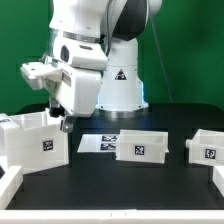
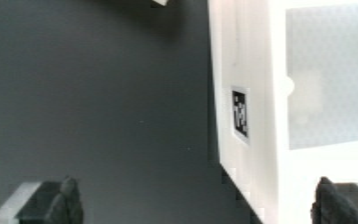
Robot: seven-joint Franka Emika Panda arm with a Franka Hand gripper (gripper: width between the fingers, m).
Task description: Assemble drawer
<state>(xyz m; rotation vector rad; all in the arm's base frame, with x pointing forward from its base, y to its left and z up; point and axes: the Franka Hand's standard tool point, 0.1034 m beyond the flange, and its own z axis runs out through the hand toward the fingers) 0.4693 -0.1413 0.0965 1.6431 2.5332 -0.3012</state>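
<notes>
- A white robot arm (image 1: 85,50) stands at the back of a black desk (image 1: 110,185), in front of a green backdrop (image 1: 195,50).
- The arm leans toward the exterior view's left. Its pincer (image 1: 62,120) points down over the right-hand edge of the casing (image 1: 30,143).
- The casing is the largest drawer part: a glossy white hollow box, open at the top, at the exterior view's left. A small black-and-white tag (image 1: 46,145) sits on its front face.
- In the wrist view the pincer (image 2: 197,200) is open. Its two dark fingers (image 2: 51,202) stand far apart and grip nothing.
- One white wall of the casing (image 2: 247,60) runs between those fingers in the wrist view, with a tag (image 2: 240,113) on it. Neither finger appears to touch the wall. How high the pincer hangs above it I cannot tell.
- A low white tray (image 1: 143,146) rests near the middle of the desk, well apart from the casing, with a tag (image 1: 139,152) on its front.
- A second tray (image 1: 207,148) rests at the exterior view's right, apart from the first, also with a tag (image 1: 210,153).
- The marker board (image 1: 100,143) lies flat on the desk between the casing and the middle tray.
- A white bar (image 1: 8,185) lies at the near edge on the exterior view's left, in front of the casing.
</notes>
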